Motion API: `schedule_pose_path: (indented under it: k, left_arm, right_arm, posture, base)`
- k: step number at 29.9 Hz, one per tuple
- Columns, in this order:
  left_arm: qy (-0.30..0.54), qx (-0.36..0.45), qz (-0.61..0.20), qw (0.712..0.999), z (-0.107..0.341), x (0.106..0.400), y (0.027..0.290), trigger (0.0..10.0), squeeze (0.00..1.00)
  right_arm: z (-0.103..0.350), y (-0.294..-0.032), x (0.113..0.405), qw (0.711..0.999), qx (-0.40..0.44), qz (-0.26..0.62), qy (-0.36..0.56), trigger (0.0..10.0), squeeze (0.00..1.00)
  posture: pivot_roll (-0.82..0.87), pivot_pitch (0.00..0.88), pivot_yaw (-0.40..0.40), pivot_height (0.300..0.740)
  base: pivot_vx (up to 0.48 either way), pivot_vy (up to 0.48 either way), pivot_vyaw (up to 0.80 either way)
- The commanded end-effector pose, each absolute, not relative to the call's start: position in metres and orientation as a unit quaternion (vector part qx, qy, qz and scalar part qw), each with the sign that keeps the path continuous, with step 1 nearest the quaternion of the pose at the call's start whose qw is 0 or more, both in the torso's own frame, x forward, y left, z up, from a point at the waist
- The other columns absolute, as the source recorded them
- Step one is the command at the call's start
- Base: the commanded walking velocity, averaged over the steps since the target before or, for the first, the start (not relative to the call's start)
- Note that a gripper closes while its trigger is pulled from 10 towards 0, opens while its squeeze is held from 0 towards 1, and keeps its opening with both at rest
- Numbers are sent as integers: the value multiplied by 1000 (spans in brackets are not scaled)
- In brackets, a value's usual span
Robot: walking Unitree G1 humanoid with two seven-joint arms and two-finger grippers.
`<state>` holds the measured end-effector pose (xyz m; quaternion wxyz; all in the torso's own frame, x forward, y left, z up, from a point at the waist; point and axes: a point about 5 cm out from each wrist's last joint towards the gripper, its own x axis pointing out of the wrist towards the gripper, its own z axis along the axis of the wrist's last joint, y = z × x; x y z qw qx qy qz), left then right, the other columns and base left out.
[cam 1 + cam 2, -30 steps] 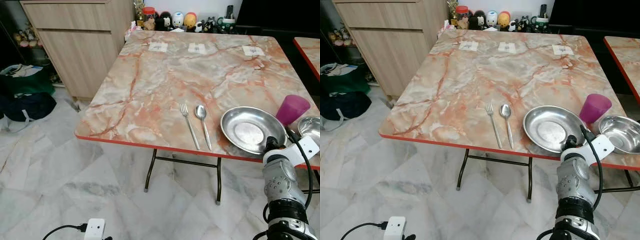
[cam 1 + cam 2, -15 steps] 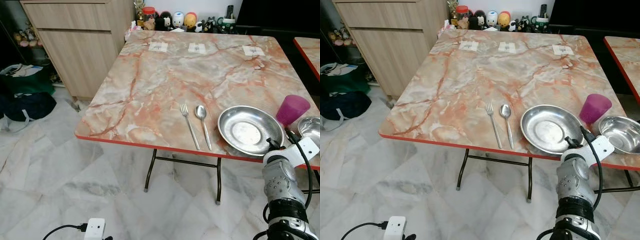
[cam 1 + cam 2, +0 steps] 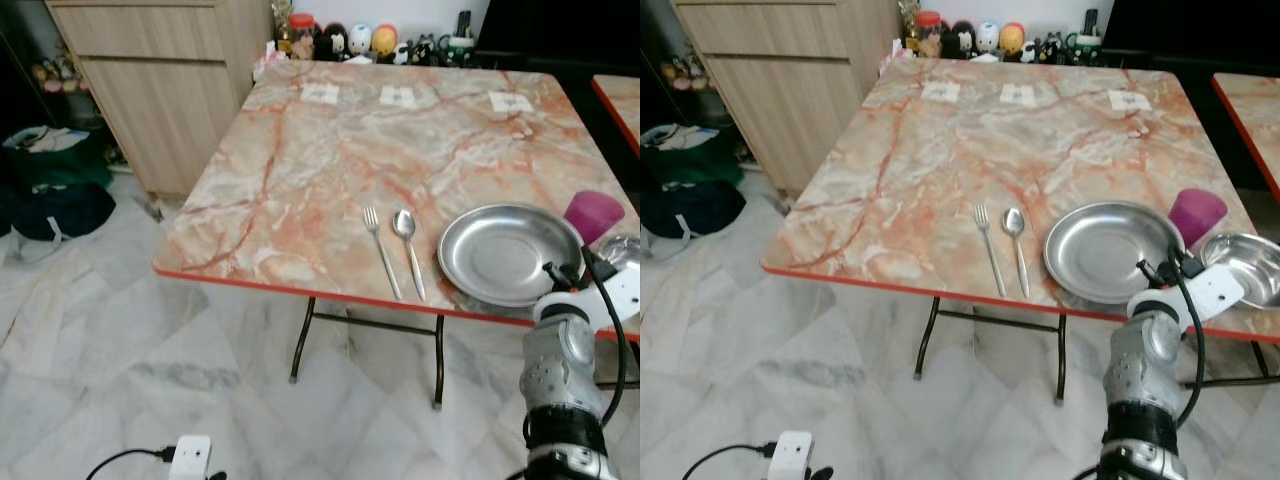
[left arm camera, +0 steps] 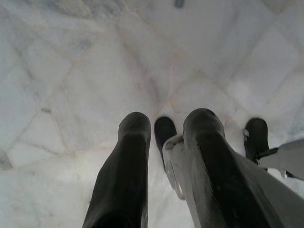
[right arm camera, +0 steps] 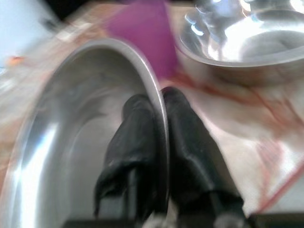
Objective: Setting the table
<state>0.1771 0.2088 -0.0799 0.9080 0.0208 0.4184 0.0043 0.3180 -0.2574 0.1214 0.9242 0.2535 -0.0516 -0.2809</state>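
Note:
A round steel plate [image 3: 505, 252] is held up just over the near right of the marble table [image 3: 300, 160]. My right gripper [image 5: 159, 97] is shut on the plate's near rim, one finger inside the rim and one outside; it also appears as the right gripper [image 3: 1155, 272] at the table edge. Just left of the plate, a fork [image 3: 380, 250] and a spoon [image 3: 408, 250] lie side by side. A purple cup [image 3: 593, 214] stands behind the plate's right side. My left gripper [image 4: 159, 118] hangs idle over the floor, fingers slightly apart and holding nothing.
A steel bowl [image 3: 1245, 268] sits right of the plate, close to the cup. Three paper squares [image 3: 398, 96] and small figurines [image 3: 360, 40] line the table's far side. A wooden cabinet [image 3: 160, 80] and dark bags [image 3: 50, 200] stand to the left. A second table's edge [image 3: 615, 100] shows at right.
The plate has risen a little, with my right gripper on its rim. The camera has shifted slightly.

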Motion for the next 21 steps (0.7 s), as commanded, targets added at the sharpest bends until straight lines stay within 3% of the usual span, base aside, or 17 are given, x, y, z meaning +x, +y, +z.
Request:
schedule_pose_path:
  k: [1,2,3,14,21]
  left_arm:
    - [422,19,11,906,-82,172,210,10000,0]
    - [421,20,13,907,-82,172,210,10000,0]
    - [420,22,13,907,-82,172,210,10000,0]
    - [401,29,39,915,-78,176,215,10000,0]
    - [400,25,46,915,-78,176,217,10000,0]
  right_arm:
    - [132,-255,317,929,244,-268,-80,0,0]
    - [139,-245,314,939,222,-241,-103,0,0]
    - [142,-238,313,946,210,-221,-112,10000,0]
    - [180,-205,299,965,144,-119,-185,10000,0]
    - [175,-185,294,976,126,-65,-166,10000,0]
  posture:
    - [-45,103,0,740]
    - [-48,104,2,740]
    - [-49,104,3,740]
    - [-61,95,8,740]
    - [-67,82,9,740]
  base:
    - [0,0,0]
    - [0,0,0]
    - [0,0,0]
    - [0,0,0]
    - [0,0,0]
